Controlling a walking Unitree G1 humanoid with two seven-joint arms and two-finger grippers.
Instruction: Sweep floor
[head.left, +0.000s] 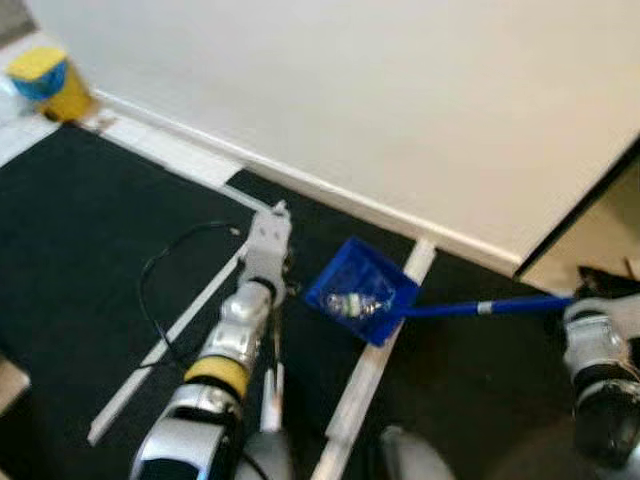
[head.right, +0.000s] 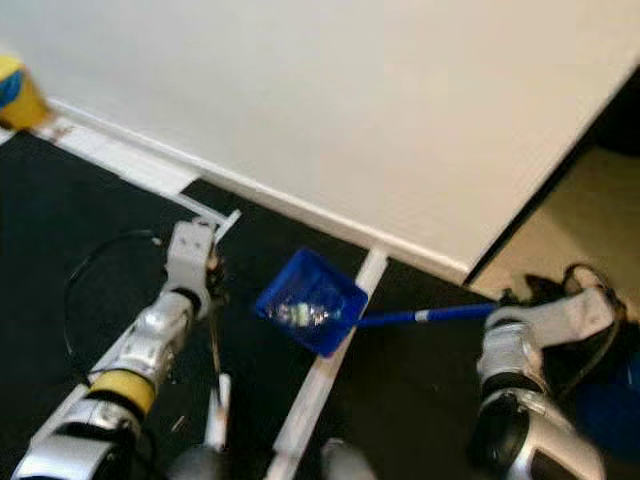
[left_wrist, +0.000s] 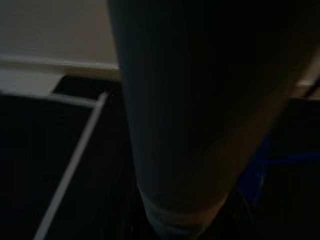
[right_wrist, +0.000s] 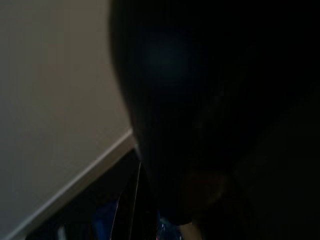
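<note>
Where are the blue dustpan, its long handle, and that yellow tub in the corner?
blue dustpan (head.left: 349, 268), left eye view, on its back wall.
long handle (head.left: 470, 309), left eye view, mid-shaft.
yellow tub (head.left: 68, 98), left eye view, on its side.

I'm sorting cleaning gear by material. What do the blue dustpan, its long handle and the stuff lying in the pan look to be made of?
The blue dustpan looks like moulded plastic: uniform saturated blue, thin upright walls. Its handle is the same blue with a pale band, so plastic or painted metal; the blur leaves that open. The litter in the pan looks like crumpled clear film or wrapper, whitish and glinting, with a hint of green.
</note>
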